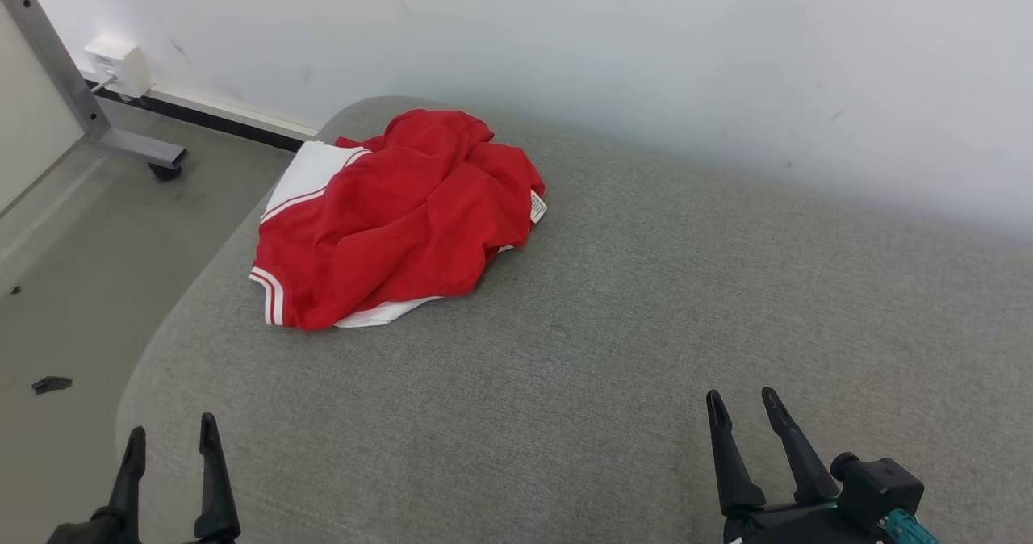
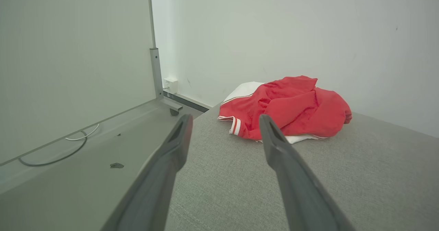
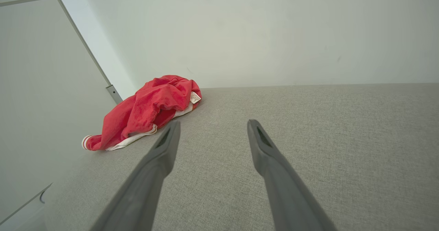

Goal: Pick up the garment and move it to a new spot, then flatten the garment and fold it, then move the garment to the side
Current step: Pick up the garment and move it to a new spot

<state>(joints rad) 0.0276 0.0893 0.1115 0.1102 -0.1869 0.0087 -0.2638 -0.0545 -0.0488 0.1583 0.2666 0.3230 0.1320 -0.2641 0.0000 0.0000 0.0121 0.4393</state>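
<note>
**Before the first grasp**

My left gripper (image 1: 171, 435) and right gripper (image 1: 744, 405) rest spread, empty, well short of the crumpled garment (image 1: 395, 217), which lies at the grey cushion's (image 1: 646, 326) far left. I should pinch separate edges, not the bunched middle.

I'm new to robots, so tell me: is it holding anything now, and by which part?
Nothing is held. The left gripper and right gripper are both open and empty, well short of the crumpled red garment lying on the grey cushion.
</note>
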